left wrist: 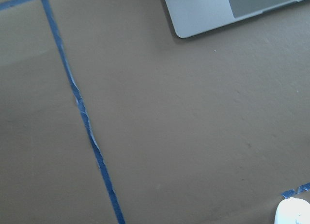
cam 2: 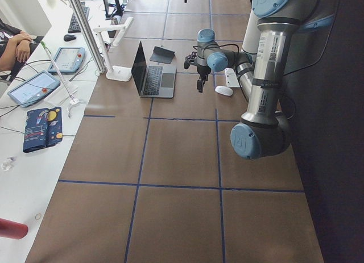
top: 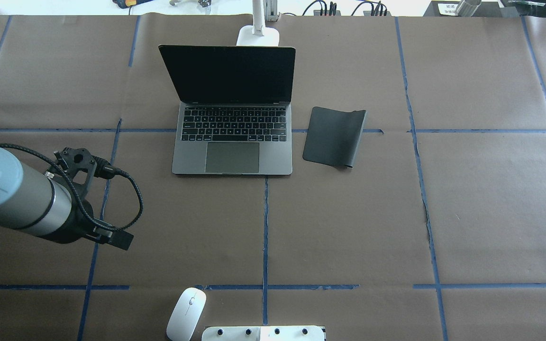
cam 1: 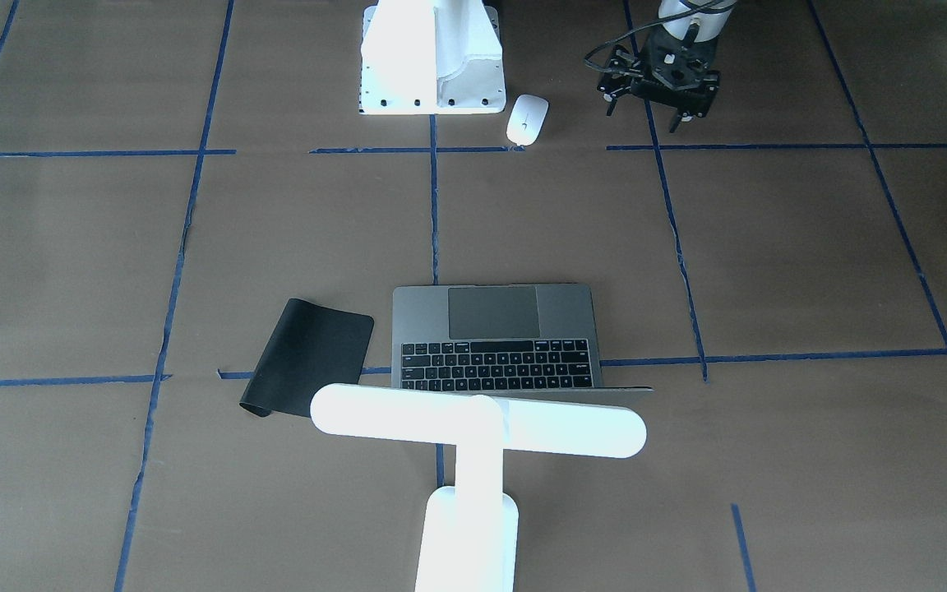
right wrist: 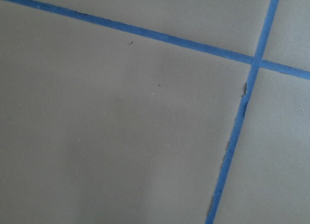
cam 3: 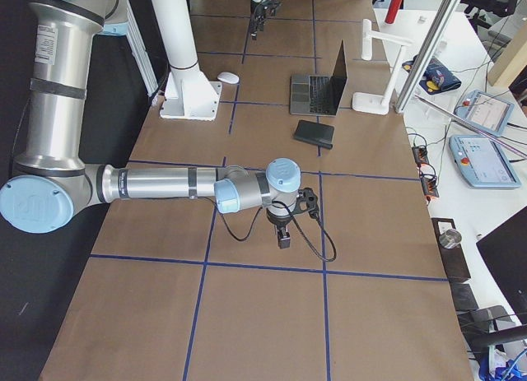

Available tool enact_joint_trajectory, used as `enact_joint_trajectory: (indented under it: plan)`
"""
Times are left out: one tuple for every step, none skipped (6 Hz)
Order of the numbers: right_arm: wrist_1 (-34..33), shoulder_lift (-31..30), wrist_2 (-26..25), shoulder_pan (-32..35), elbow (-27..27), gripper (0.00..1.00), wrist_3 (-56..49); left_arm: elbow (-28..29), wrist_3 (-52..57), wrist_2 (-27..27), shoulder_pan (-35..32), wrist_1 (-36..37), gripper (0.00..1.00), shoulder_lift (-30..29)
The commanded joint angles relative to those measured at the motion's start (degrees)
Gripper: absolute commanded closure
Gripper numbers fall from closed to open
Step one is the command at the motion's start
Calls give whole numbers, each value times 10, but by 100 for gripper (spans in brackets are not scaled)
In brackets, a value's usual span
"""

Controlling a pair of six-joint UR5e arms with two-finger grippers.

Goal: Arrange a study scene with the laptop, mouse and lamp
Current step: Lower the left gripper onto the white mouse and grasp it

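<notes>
The laptop [top: 232, 142] stands open at the table's far middle, screen dark, keyboard toward the robot. The lamp [cam 1: 478, 427] stands behind its lid, with its base [top: 258, 35] at the far edge. The mouse [top: 186, 312] lies near the robot's base, beside the white pedestal [cam 1: 432, 57], and also shows in the wrist view's corner [left wrist: 292, 212]. My left gripper [cam 1: 642, 115] hangs over bare paper to the mouse's left, fingers apart and nothing between them. My right gripper [cam 3: 282, 237] hovers over the table far to the right, its fingers apart.
A black mouse pad [top: 333, 136] with a curled edge lies to the right of the laptop. Blue tape lines grid the brown paper. A white bench [cam 2: 34, 104] with tablets and a seated person's arm [cam 2: 17, 47] runs along the far side.
</notes>
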Motion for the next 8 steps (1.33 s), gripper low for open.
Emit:
enact_joint_trajectory:
  plan:
    - [-45,-22,-36,41,11,0,-77,5,-82,75,120,-6,0,-24]
    - [-44,-23,-35,41,10,0,-77,9,-108,114,168,-6,0,-36]
    - [-44,-24,-34,41,9,0,-78,32,-109,146,203,-10,0,-56]
    - [-43,-25,-34,41,9,0,-78,67,-109,156,210,-10,0,-81]
    - [-43,-25,-33,41,10,0,-78,96,-108,159,214,-41,0,-83]
    - [-43,-25,-33,41,12,0,-78,131,-109,172,223,-87,0,-84]
    - [-43,-25,-33,41,13,0,-78,145,-111,173,224,-101,0,-84]
    - [-42,-25,-33,41,15,0,-78,146,-111,173,226,-101,0,-83]
